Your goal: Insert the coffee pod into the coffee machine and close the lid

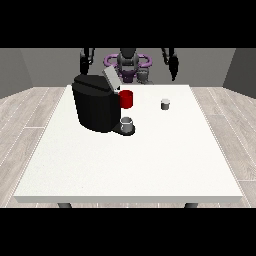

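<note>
A black coffee machine point(94, 106) stands on the white table point(130, 160), left of centre, with its grey lid point(111, 78) tilted up. A small grey coffee pod point(165, 104) sits on the table to the machine's right, apart from it. Both hands hang behind the table's far edge, away from pod and machine: the hand at the view's right point(174, 68) and the hand at the view's left point(85, 63). Neither holds anything.
The machine's red pod holder sticks out from its right side. A grey cup point(127, 124) rests on the machine's drip base. The robot's torso point(128, 62) is beyond the far table edge.
</note>
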Robot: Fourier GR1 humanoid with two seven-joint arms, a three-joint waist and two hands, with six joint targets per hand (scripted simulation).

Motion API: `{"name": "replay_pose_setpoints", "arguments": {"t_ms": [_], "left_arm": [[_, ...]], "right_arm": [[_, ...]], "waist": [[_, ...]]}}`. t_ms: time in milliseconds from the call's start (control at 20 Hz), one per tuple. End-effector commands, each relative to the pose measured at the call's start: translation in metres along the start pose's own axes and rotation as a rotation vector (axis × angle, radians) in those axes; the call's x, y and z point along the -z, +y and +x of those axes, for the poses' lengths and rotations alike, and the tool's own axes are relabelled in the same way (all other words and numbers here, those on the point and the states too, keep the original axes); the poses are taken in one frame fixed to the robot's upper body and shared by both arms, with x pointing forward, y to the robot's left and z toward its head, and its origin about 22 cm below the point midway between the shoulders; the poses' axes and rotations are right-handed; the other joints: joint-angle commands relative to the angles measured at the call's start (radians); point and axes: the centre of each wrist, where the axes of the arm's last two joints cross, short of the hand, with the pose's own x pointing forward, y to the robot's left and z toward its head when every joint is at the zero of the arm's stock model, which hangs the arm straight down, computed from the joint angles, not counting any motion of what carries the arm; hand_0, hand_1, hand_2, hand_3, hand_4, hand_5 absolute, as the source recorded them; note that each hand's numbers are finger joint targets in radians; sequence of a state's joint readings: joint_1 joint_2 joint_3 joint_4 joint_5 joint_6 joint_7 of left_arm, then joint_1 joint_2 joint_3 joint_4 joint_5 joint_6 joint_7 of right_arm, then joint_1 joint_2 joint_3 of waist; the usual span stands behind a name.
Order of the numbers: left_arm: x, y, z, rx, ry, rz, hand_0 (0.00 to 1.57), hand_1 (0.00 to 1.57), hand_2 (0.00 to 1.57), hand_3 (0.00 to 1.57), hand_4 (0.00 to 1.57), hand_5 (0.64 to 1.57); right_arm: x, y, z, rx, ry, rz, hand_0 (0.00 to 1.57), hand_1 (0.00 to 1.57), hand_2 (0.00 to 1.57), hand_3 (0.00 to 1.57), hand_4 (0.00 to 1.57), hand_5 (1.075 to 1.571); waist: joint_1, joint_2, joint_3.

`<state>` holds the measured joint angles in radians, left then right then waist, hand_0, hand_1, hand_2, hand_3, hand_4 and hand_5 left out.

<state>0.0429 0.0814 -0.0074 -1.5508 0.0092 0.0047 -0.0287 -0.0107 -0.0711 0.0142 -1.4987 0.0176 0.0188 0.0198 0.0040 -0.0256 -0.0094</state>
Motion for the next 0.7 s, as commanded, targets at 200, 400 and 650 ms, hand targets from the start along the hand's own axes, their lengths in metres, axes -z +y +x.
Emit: {"name": "replay_pose_setpoints", "arguments": {"t_ms": [200,400,650], "left_arm": [[-0.012,0.021,-0.002,0.208,-0.067,-0.201,0.0,0.0,0.0,0.0,0.0,1.571],[-0.015,0.048,0.009,0.344,-0.115,-0.29,0.0,0.0,0.0,0.0,0.0,1.571],[0.017,0.075,0.03,0.497,-0.112,-0.249,0.0,0.0,0.0,0.0,0.0,1.571]], "right_arm": [[0.003,0.001,-0.005,0.015,-0.022,-0.063,0.0,0.0,0.0,0.0,0.0,1.571],[-0.013,-0.011,-0.024,-0.131,-0.012,-0.222,0.0,0.0,0.0,0.0,0.0,1.571],[0.01,0.004,-0.003,-0.143,-0.127,-0.211,0.0,0.0,0.0,0.0,0.0,1.571]], "waist": [[0.023,-0.022,0.0094],[0.005,-0.041,0.0092],[-0.027,0.056,0.0095]]}}
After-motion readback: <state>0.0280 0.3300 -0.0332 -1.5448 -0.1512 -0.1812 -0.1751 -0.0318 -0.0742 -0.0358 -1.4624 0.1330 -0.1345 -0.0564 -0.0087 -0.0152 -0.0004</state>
